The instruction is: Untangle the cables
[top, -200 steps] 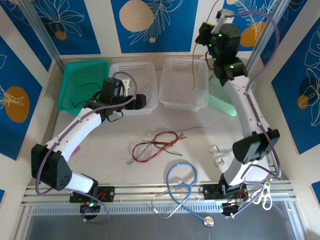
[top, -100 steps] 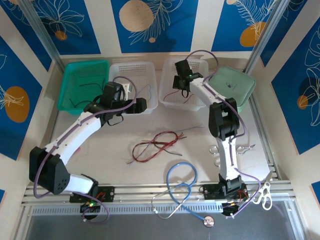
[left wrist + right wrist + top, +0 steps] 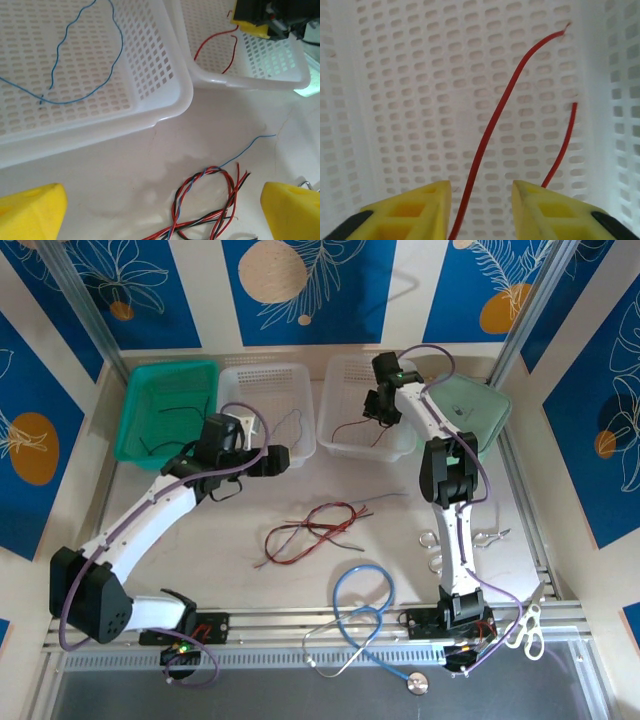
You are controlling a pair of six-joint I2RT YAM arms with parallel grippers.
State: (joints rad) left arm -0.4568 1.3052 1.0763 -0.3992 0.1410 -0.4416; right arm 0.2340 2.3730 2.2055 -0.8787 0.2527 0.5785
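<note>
The cables still tangled (image 3: 310, 530) are red, black and thin blue wires twisted together on the table's middle; in the left wrist view this knot (image 3: 210, 200) lies just ahead of my left gripper (image 3: 162, 215), whose yellow fingers (image 3: 30, 215) stand wide open. From above, the left gripper (image 3: 290, 455) hovers by the middle white basket (image 3: 300, 445), where a loose blue cable (image 3: 85, 95) lies. My right gripper (image 3: 380, 410) is over the right white basket (image 3: 340, 445). A red cable (image 3: 490, 125) runs loosely between the open right gripper (image 3: 482, 200) fingers, resting on the basket floor.
A green basket (image 3: 130, 410) at the back left holds a black wire. A pale green tray (image 3: 475, 405) sits at the back right. A blue stethoscope (image 3: 360, 610) and metal scissors (image 3: 435, 545) lie near the front edge.
The right arm came down from high with the red cable into the right white basket and its jaws have parted. The left arm drew slightly back toward the front edge.
</note>
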